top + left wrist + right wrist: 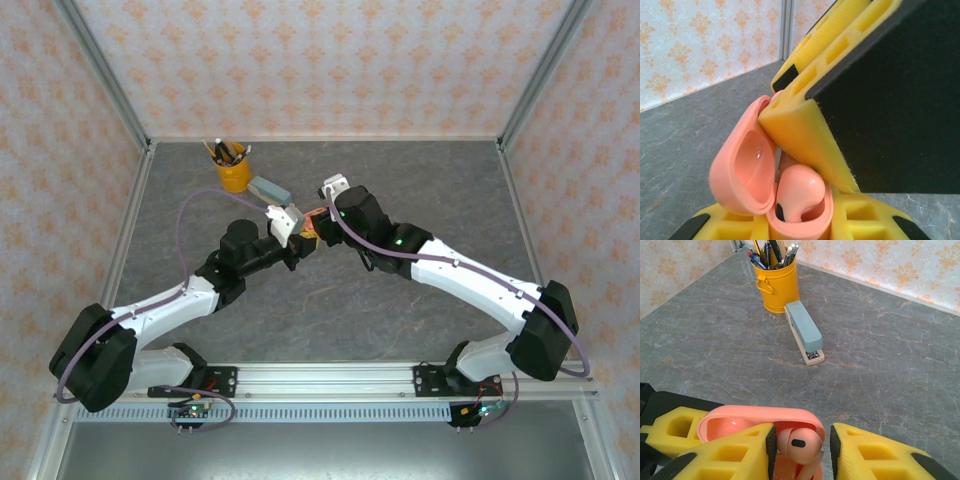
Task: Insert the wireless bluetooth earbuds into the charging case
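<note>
The grey stone-patterned tabletop [420, 190] carries everything, and over it two arms lean in from the near edge to meet near the middle. The left arm [160, 310] runs up from its base at the lower left, elbow bent, forearm angled toward the centre. The right arm [470, 280] mirrors it from the lower right, its wrist tipped down over the same spot. There are two hands, tip to tip. The left hand [298, 245] is clenched on the charging case [740, 172], which sits low between its yellow fingers [865, 215] with the lid swung open and tilted to one side. The right hand [802, 452] reaches into the open case from above, one yellow finger wedged against the lid's edge. Its two pads flank the earbud [800, 442] closely, but whether they press it or stand just clear I cannot tell. At the far side of the tabletop stands one yellow pencil cup [776, 285], upright and full of pens. One grey-blue stapler [804, 332] lies flat just beside it, nearer the arms. One salmon-pink case can be counted, held off the surface. One salmon-pink earbud can be counted: it rests in the mouth of the case, its rounded head up and a small dark vent showing.
</note>
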